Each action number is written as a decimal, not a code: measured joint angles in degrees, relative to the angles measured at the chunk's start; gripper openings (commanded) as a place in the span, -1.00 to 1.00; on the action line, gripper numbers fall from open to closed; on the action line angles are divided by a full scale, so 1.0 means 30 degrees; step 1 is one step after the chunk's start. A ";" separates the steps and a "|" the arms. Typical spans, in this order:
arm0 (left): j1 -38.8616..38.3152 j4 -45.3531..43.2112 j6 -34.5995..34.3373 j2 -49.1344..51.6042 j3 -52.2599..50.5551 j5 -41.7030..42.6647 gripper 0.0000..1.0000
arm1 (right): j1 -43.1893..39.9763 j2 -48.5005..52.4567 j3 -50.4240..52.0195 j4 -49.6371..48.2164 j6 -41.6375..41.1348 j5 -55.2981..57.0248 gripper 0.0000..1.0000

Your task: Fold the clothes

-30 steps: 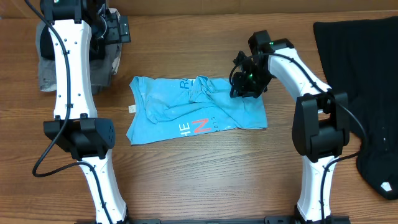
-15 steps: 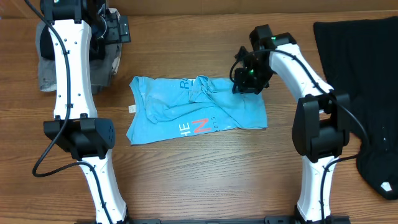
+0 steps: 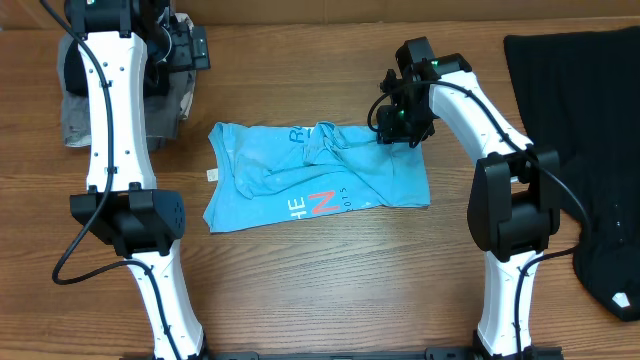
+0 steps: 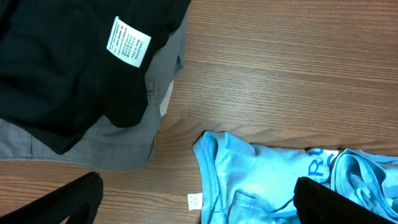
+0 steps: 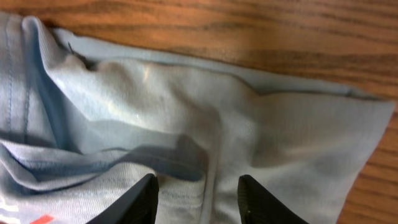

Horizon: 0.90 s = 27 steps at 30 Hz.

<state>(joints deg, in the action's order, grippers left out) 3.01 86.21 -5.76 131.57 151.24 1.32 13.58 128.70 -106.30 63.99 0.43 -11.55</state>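
Note:
The light blue T-shirt [image 3: 315,175] lies crumpled on the table's middle, lettering up. It also shows in the left wrist view [image 4: 280,180] and fills the right wrist view [image 5: 186,118]. My right gripper [image 3: 398,128] is open just above the shirt's upper right part, its fingertips [image 5: 198,199] apart over a fold. My left gripper [image 3: 185,45] is open and empty high at the back left, its fingers [image 4: 199,205] wide apart above the grey and black cloth. A large black garment [image 3: 590,140] lies at the far right.
A pile of grey and black cloth [image 3: 110,100] lies at the back left under the left arm; in the left wrist view it is the black cloth [image 4: 74,68] with a white label. A white tag [image 3: 212,174] sticks out by the shirt's left edge.
My right gripper has moved a little up and back, still over the shirt's upper right part. The shirt and the left arm have not moved.

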 measured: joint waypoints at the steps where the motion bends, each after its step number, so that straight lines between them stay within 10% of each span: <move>1: 0.0000 0.0000 0.0000 0.0000 0.0000 0.0000 1.00 | 0.0000 0.0000 0.0000 -0.0051 -0.0036 -0.0015 -0.25; 27: 0.0000 0.0168 0.0007 0.0000 0.0000 -0.0007 1.00 | 0.0000 0.0000 0.0969 -0.0831 0.0350 -0.1231 -0.24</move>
<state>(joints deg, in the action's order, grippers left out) 3.01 86.72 -5.74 131.57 151.24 1.30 13.58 128.70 -103.39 61.49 1.48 -15.25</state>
